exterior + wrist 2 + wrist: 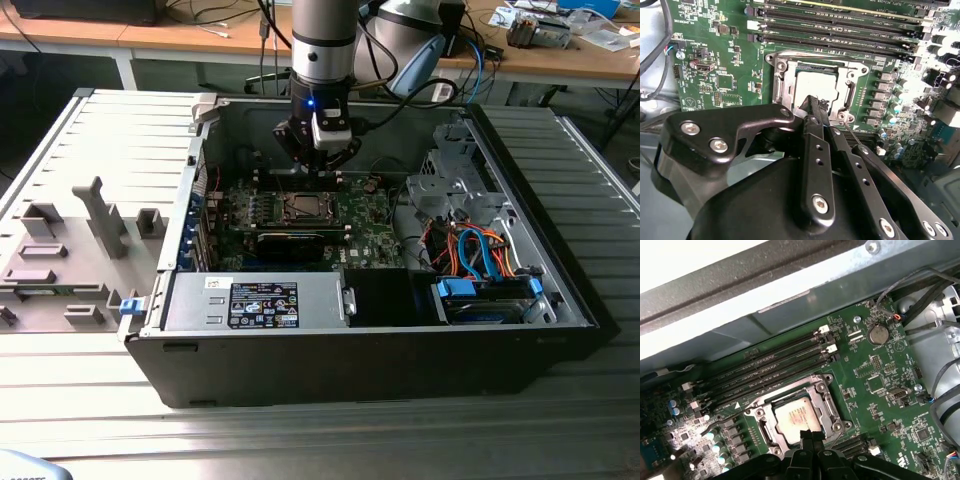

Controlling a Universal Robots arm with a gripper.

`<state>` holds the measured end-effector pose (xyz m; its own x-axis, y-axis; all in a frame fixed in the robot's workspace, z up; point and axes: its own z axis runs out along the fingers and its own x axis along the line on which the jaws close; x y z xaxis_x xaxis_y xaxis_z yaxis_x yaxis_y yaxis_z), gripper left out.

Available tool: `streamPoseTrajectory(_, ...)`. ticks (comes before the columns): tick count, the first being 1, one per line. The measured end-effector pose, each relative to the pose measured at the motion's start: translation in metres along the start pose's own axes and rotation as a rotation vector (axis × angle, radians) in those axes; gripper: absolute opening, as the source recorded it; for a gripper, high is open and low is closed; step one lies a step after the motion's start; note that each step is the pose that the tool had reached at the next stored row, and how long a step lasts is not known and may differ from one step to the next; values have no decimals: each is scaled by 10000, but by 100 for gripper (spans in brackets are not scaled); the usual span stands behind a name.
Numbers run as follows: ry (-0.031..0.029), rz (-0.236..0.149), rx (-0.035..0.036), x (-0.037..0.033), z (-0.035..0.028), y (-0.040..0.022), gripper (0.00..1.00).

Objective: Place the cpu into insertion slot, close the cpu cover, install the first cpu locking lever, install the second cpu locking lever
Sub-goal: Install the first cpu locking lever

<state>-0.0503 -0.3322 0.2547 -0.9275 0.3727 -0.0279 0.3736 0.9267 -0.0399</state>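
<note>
An open computer case (380, 330) is seen lying on a ribbed metal table (300, 430), with the grey robot arm (325, 40) reaching down into it from above. Under the pincer (318, 160), a green circuit board (370, 215) is laid flat on the case floor. To the exterior view's right of the pincer, a bundle of blue and orange cables (480, 255) is packed beside a metal drive cage (450, 190); nearer the camera, a grey power supply box (255, 300) is fitted along the case wall.

In both wrist views, long black memory slots (775, 365) are seen lined up on the far side of the socket from the pincer. The insertion slot (790, 415) is found directly beneath the fingertips, and the cpu (797, 420) is already seated in it, its pale metallic face showing through the window of the cpu cover (785, 82), which is laid down flat over the socket. In the second wrist view, the black fingers (812, 117) are drawn together with their tips brought to the near edge of the cover, and a thin metal lever (852, 136) is seen just beside them. The pincer (811, 102) appears clenched, with nothing visibly gripped between the fingers.
</note>
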Motion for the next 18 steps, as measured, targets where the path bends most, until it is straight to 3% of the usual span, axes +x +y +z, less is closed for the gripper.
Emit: streamPoseTrajectory(18,-14,-348,-9,0,0,0,11)
